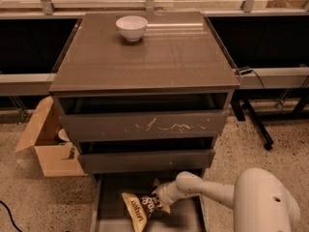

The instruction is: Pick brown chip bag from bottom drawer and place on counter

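Note:
The brown chip bag (141, 206), dark brown with a tan end and white lettering, lies in the open bottom drawer (110, 202) near its middle. My gripper (158, 199) reaches in from the right on a white arm (212, 190) and meets the bag's right end. The bag hides the fingertips. The counter (145, 57) is the flat glossy grey-brown cabinet top above, with a white bowl (131, 27) near its back edge.
The scratched-front drawer (145, 124) and the plain-front middle drawer (145, 159) overhang the bottom drawer. An open cardboard box (48, 139) stands on the floor to the left. A dark table leg (256, 124) stands at right.

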Controlling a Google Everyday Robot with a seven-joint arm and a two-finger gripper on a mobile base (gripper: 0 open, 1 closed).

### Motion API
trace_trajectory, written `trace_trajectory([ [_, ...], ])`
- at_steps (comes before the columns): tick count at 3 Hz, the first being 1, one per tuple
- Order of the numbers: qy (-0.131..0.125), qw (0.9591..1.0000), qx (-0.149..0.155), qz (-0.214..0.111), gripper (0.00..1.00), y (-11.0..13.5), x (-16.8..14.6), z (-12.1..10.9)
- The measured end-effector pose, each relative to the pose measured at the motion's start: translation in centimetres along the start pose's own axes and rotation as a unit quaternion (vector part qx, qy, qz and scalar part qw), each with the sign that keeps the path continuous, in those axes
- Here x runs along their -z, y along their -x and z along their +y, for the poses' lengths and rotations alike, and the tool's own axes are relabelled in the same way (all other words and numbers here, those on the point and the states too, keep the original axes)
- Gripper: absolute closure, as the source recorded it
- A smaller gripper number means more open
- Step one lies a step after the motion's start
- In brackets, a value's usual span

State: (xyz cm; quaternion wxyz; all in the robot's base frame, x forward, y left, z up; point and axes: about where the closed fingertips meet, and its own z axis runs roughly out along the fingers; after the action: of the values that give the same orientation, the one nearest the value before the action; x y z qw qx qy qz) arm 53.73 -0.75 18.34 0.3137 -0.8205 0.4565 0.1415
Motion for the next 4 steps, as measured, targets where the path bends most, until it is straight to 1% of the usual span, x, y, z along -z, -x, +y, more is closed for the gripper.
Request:
trace_trajectory([
  [1, 0.0, 1.0, 0.0, 0.0, 0.13, 0.0, 0.0, 0.0],
  [2, 0.0, 1.0, 0.0, 0.0, 0.0, 0.0, 0.0, 0.0],
  [3, 0.0, 1.0, 0.0, 0.0, 0.0, 0.0, 0.0, 0.0],
  [4, -0.009, 1.0, 0.002, 0.003, 0.0, 0.6, 1.7, 0.8],
])
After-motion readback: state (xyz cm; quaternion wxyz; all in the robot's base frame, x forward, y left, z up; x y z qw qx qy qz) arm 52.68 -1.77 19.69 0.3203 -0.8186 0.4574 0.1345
